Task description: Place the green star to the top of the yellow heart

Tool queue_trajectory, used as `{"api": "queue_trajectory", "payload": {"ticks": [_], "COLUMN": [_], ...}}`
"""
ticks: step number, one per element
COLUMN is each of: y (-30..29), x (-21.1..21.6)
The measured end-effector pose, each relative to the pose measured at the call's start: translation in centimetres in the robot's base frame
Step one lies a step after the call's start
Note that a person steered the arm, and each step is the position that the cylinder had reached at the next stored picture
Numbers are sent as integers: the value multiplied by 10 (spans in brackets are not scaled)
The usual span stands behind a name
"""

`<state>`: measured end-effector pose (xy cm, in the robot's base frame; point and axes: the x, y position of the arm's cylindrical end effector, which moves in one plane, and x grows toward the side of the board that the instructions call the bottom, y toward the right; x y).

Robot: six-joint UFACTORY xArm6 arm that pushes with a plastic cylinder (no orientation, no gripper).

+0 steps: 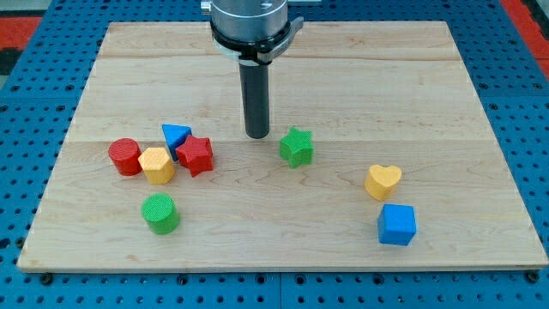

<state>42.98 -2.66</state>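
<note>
The green star (296, 146) lies near the middle of the wooden board (343, 77). The yellow heart (383, 181) lies to its lower right, about a hundred pixels away. My tip (256, 135) stands on the board just to the left of the green star, slightly above it, with a small gap between them. The rod rises straight up to the arm's head at the view's top.
A blue cube (396, 225) sits just below the yellow heart. At the left are a red cylinder (125, 156), a yellow hexagon block (157, 165), a blue triangle (175, 136) and a red star (196, 155) clustered together, with a green cylinder (160, 213) below them.
</note>
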Motion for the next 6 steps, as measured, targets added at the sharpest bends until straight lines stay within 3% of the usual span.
{"api": "queue_trajectory", "payload": {"ticks": [3,4,5,6], "y": [-11,-10,32,42], "x": [11,56,73,42]}}
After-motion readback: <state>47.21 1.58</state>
